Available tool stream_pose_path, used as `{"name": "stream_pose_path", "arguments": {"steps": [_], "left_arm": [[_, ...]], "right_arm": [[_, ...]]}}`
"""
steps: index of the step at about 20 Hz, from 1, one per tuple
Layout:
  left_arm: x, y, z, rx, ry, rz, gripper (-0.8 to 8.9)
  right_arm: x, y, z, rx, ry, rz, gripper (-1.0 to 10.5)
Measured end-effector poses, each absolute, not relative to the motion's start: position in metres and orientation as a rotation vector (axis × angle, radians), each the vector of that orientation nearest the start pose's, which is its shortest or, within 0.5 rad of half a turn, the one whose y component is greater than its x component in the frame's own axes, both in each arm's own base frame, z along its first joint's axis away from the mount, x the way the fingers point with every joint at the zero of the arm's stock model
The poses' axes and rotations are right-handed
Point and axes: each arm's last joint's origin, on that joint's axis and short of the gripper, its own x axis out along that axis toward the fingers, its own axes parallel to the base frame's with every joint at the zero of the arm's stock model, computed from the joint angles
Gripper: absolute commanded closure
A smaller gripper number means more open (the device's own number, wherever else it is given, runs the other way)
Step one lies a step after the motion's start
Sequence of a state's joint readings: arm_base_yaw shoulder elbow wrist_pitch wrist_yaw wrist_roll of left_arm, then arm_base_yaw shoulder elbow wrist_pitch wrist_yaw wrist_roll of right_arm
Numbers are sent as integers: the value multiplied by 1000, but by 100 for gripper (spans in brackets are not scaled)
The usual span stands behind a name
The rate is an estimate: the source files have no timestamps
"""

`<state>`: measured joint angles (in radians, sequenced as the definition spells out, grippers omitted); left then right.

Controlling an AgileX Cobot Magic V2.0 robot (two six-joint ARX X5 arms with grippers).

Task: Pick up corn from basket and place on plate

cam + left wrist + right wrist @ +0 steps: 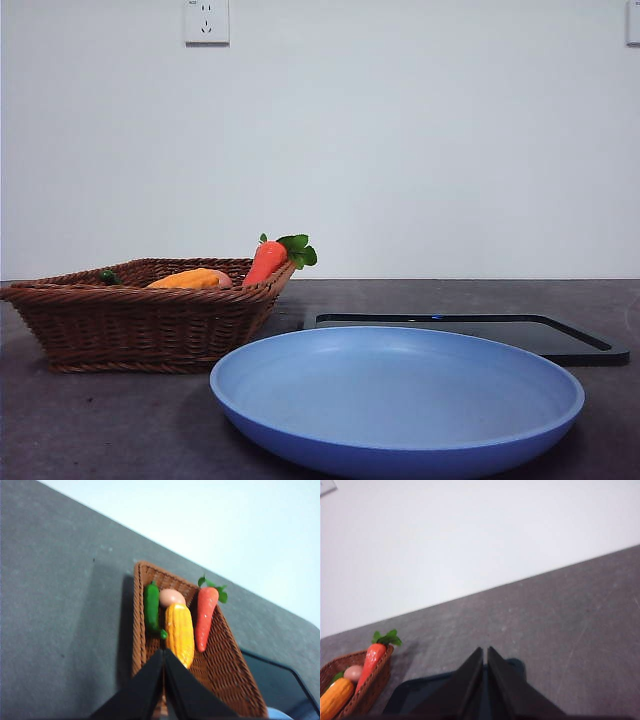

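The yellow-orange corn (179, 634) lies in the brown wicker basket (227, 672), between a green pepper and a red-orange carrot. In the front view the basket (140, 320) stands at the left and only the corn's top (188, 280) shows over its rim. The light-blue plate (400, 400) sits in front, to the right of the basket, with nothing on it. My left gripper (164, 652) is shut, pointing nearly level, still short of the basket. My right gripper (485, 651) is shut, still short of the black tray. Neither arm shows in the front view.
A carrot (266, 262) with green leaves leans on the basket's right rim. A green pepper (151, 609) and a tan-pink egg-like item (172, 597) also lie in the basket. A flat black tray (560, 340) lies behind the plate. A white wall stands at the back.
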<state>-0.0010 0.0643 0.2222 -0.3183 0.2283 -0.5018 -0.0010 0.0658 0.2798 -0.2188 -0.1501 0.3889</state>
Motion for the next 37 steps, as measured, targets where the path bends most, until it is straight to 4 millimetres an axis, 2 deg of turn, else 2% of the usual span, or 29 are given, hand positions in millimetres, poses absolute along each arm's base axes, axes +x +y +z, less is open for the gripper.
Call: {"name": "stream_pose_path", "arguments": {"steps": [7, 13, 19, 23, 25, 28, 29, 33, 37], "left_arm": [[80, -10, 242, -498, 347, -276, 806], [84, -12, 268, -413, 497, -358, 806], [90, -14, 266, -344, 652, -440, 806], [95, -15, 260, -323, 717, -481, 804], [96, -15, 261, -316, 702, -484, 726], [97, -15, 262, -312, 688, -486, 446], [97, -15, 262, -312, 686, -486, 401], [98, -15, 263, -311, 682, -487, 396], [98, -15, 263, -311, 682, -487, 396]], "right_arm": [[78, 6, 268, 334, 197, 186, 945], [89, 10, 282, 270, 439, 299, 945], [101, 14, 286, 232, 655, 462, 945], [111, 18, 278, 207, 792, 521, 945], [115, 20, 276, 200, 815, 532, 926], [118, 20, 274, 202, 828, 530, 677], [119, 20, 274, 203, 832, 525, 639], [126, 20, 270, 213, 869, 519, 639], [142, 23, 263, 234, 923, 524, 639]]}}
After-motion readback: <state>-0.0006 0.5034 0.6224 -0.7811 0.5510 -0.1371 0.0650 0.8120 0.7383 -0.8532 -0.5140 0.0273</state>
